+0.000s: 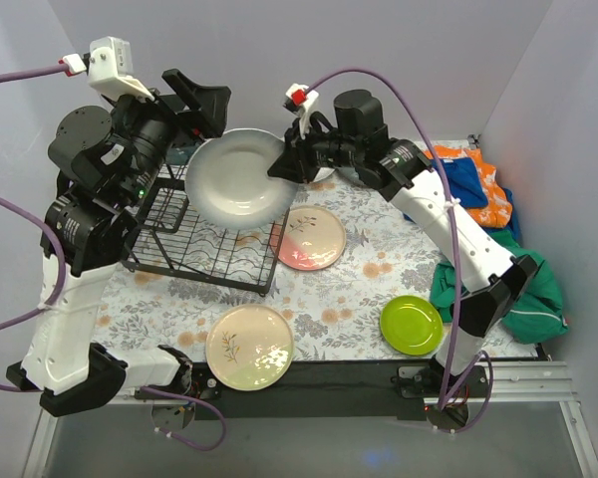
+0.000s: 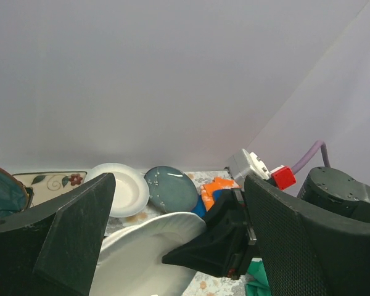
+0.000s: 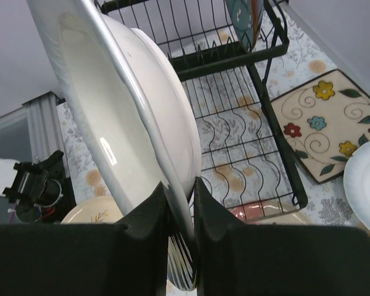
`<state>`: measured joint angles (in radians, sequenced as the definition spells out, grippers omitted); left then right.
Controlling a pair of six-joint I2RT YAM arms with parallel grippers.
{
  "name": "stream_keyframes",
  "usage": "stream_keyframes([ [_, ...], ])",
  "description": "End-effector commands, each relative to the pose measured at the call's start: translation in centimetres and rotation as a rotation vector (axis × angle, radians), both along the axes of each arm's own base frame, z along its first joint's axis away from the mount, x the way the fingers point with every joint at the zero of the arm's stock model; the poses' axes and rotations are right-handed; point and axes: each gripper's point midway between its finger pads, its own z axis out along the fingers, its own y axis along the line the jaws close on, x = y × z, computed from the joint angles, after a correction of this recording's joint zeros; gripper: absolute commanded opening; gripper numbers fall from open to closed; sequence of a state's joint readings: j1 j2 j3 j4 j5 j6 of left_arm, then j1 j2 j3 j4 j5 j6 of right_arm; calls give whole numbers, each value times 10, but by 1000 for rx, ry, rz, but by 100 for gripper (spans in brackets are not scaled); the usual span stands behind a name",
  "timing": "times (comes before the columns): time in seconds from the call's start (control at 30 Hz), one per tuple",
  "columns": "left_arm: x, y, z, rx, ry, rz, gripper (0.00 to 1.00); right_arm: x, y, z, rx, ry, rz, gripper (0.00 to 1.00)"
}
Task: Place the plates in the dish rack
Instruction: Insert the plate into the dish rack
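The left arm stands tall from the 7 o'clock corner of the bench, its wrist folded over the far-left corner of the dish rack. The left tool is spread wide and grips nothing. In its wrist view the white deep plate shows low between its fingers, but I cannot tell whether they touch it.

The right arm rises from about 5 o'clock, runs toward 1 o'clock, then bends left. The right tool is pinched down on that plate's rim at its 3 o'clock edge, one finger on each face.

The plate hangs above the rack's far-right part, tilted, with its hollow facing up and toward the near side and its width running 9 to 3.

On the bench lie the cream sprig plate at 6 o'clock, the pink-cream plate just beside the rack's right side, and the smaller lime green plate toward 4 o'clock.
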<state>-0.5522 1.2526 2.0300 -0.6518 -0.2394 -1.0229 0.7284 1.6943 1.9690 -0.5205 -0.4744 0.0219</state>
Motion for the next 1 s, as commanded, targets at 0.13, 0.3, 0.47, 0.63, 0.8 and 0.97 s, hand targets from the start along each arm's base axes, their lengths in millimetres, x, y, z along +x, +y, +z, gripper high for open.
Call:
stream_keyframes([
  [0.13,-13,20,24,-64,-54,57,85,15,55,97,254,-213,-51,1],
  [0.3,-21,27,37,-74,-88,67,85,22,75,116,328,-258,-69,1],
  [0.47,-26,34,45,-82,-117,83,85,31,90,132,408,-314,-95,1],
  [0.63,-28,38,45,-75,-119,99,85,37,99,143,471,-348,-122,1],
  [0.8,-30,43,45,-73,-122,119,85,45,113,150,540,-394,-155,1],
  [0.97,-32,47,46,-71,-129,130,85,45,128,157,595,-484,-185,1],
])
